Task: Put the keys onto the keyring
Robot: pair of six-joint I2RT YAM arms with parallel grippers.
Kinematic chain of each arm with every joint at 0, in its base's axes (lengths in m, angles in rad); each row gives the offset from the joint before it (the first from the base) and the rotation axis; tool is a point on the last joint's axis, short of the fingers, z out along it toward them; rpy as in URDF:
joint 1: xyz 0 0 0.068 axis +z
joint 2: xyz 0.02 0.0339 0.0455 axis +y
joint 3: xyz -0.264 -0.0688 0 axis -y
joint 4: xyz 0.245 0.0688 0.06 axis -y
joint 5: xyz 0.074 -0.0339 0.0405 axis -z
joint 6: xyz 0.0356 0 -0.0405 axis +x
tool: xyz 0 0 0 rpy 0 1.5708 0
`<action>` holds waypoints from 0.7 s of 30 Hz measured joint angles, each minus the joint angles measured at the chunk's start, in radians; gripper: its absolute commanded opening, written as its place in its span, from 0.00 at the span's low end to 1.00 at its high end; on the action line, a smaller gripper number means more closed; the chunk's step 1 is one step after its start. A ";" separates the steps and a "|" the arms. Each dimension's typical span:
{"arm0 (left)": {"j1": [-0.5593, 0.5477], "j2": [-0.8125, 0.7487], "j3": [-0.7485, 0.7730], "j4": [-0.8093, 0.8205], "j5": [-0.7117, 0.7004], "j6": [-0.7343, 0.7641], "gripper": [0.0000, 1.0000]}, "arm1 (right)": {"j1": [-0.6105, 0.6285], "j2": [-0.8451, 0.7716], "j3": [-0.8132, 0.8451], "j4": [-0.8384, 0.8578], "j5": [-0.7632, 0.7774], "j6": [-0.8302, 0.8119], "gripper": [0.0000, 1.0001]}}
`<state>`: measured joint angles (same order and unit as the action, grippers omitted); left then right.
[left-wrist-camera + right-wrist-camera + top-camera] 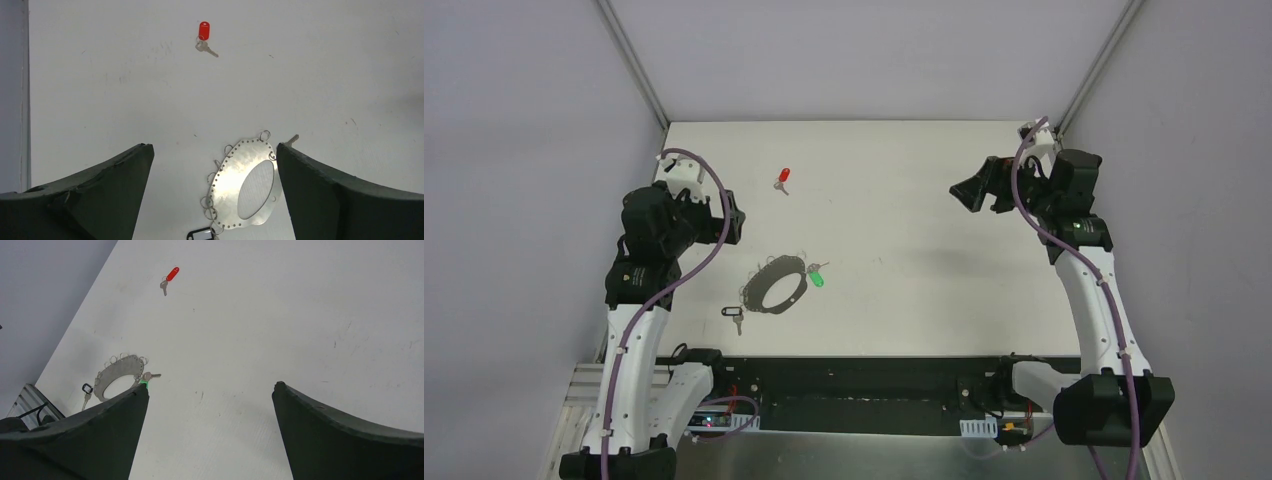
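keys [784, 181] round keyring [754, 288] | one behind | one right | one front-left

Overhead, both wrists downward; common keyring [231, 177]

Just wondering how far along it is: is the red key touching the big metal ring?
No, the red key lies alone, well apart from the keyring.

- The table [904, 200] is seen as plain white, marked by faint grey scuffs.
- The keyring [231, 180] is shown in brushed silver-grey, with a row of small dark dots along its rim.
- The red-tagged key [783, 180], behind the keyring, is bladed in silver.
- The green-tagged key [818, 277] is seen right of the keyring, and the black-tagged key [733, 313] near left.
- The left gripper [214, 147] and right gripper [210, 385] are finished in matt black.
- The arms [629, 350] are coloured white and black and strung with purple cables [714, 180].
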<state>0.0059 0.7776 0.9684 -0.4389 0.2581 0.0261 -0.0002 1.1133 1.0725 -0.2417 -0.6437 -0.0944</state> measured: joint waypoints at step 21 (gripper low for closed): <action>-0.222 0.093 -0.023 -0.235 0.034 0.324 1.00 | -0.023 0.003 -0.172 -0.010 -0.135 -0.123 0.98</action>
<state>-0.2165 0.8703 0.9451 -0.6743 0.2916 0.3500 -0.0231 1.1164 0.9009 -0.2516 -0.7784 -0.2173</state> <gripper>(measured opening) 0.995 0.983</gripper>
